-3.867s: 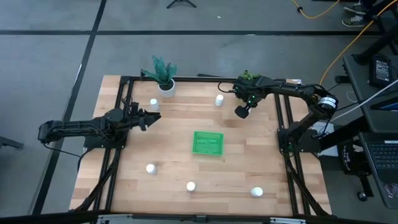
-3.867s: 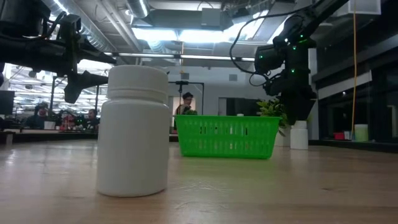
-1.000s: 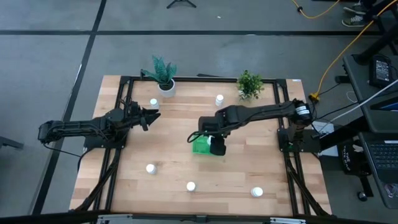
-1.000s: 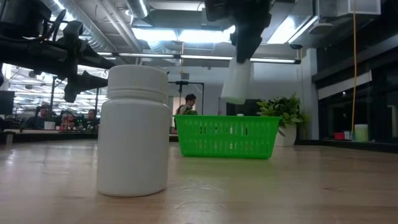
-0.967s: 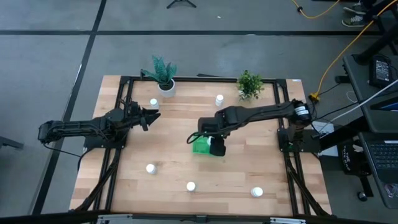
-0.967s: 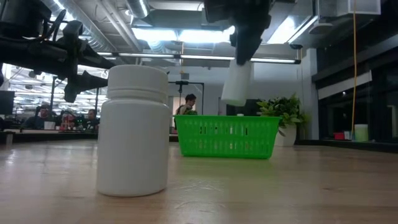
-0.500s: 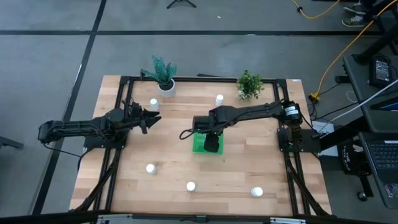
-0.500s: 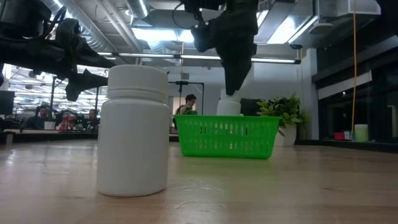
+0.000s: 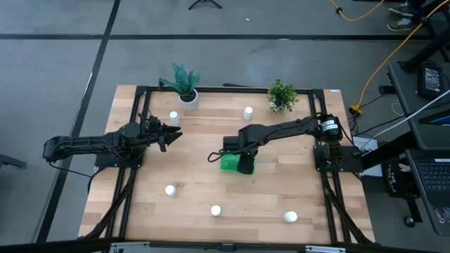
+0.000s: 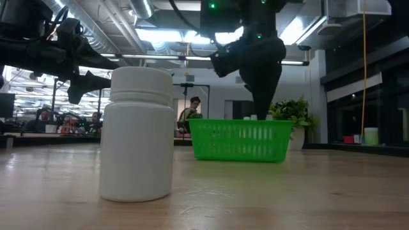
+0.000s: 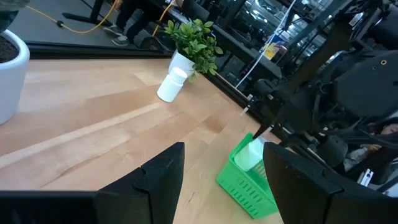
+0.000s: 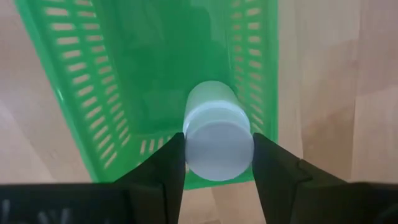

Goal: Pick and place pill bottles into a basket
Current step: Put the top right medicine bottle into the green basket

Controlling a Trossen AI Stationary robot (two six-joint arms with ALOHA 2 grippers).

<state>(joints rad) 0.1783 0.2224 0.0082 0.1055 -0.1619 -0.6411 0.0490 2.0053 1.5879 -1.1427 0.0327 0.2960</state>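
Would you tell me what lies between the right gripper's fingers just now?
A white pill bottle, clamped by the right gripper inside the green basket, as the right wrist view shows.

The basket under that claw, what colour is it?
Bright green, with slotted sides. The basket shows best in the right wrist view.

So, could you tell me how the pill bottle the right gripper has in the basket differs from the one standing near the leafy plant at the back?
The gripped bottle sits inside the green basket, clamped between the right gripper's fingers; the back bottle stands free on the table, untouched. The back bottle stands upright near the plant, while the gripped one is just off the basket's end wall. Both are small, white and capped.
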